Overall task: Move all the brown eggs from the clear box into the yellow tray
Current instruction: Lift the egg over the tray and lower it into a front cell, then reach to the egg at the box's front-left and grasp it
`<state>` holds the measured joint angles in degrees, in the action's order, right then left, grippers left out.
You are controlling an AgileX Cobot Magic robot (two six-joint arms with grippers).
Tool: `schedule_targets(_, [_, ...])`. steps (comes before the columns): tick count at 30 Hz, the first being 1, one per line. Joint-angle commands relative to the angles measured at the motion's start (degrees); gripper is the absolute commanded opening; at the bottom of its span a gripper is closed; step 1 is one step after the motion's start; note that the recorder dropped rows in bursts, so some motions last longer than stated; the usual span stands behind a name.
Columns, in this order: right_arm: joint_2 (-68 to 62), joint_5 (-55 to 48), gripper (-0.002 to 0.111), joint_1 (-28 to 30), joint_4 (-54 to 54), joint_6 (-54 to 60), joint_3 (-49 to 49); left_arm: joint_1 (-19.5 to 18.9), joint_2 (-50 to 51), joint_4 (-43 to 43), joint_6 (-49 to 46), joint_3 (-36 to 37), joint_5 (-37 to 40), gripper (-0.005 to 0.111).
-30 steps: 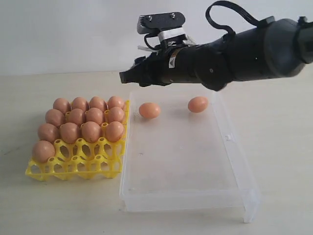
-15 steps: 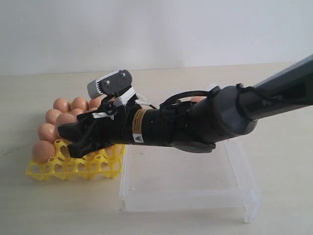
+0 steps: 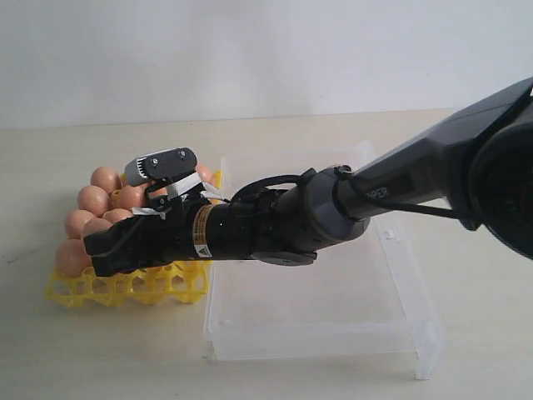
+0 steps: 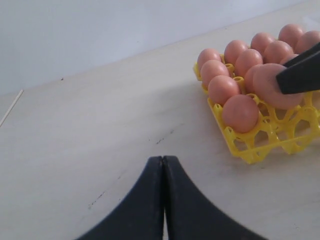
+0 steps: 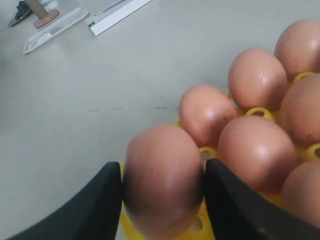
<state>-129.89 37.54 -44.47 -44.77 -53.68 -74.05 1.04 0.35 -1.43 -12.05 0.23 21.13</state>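
My right gripper [image 3: 102, 247] reaches across the clear box [image 3: 316, 329] and is shut on a brown egg [image 5: 160, 150], with a black finger pressed on each side. That egg [image 4: 272, 85] hangs just above the front row of the yellow tray [image 3: 125, 287]. Several brown eggs [image 3: 104, 178] sit in the tray's back rows and one at its front left corner [image 3: 70, 257]. The arm hides the far part of the box. My left gripper [image 4: 163, 159] is shut on nothing, low over bare table away from the tray [image 4: 250, 150].
The tray stands directly against the box's left wall. Far off on the table, the right wrist view shows a white ruler [image 5: 117, 12] and a flat clear case [image 5: 55, 27]. A pale wall rises behind the table.
The right arm has swung from above the clear box to the left and down over the yellow tray, carrying an egg, and has sunk lower in the last half second.
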Motion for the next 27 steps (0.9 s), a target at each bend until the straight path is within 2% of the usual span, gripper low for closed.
schedule_targets(1, [-0.38, 0.24, 0.012, -0.21, -0.22, -0.41, -0.86, 0.11, -0.35, 0.00, 0.25, -0.23, -0.45, 0.000])
schedule_targets(8, [-0.75, -1.27, 0.052, -0.21, 1.97, -0.31, -0.86, 0.11, -0.35, 0.00, 0.25, -0.23, -0.45, 0.000])
schedule_targets(12, [-0.75, -3.06, 0.059, -0.21, 2.51, -0.31, -0.86, 0.11, -0.35, 0.00, 0.25, -0.23, -0.45, 0.000])
schedule_targets(19, [2.45, -6.00, 0.060, -0.21, 1.77, -3.38, -0.86, 0.11, -0.35, 0.00, 0.25, -0.23, -0.45, 0.000])
schedule_targets(22, [9.16, -16.23, 0.059, -0.21, -0.13, -7.68, -0.86, 0.11, -0.35, 0.00, 0.25, -0.23, -0.45, 0.000])
schedule_targets(25, [16.61, -37.54, 0.059, -0.21, 2.99, -9.29, -0.86, 0.11, -0.35, 0.00, 0.25, -0.23, -0.45, 0.000])
schedule_targets(27, [20.12, -55.04, 0.059, 0.19, 6.61, -3.81, -2.06, 0.11, -0.35, 0.00, 0.25, -0.23, -0.45, 0.000])
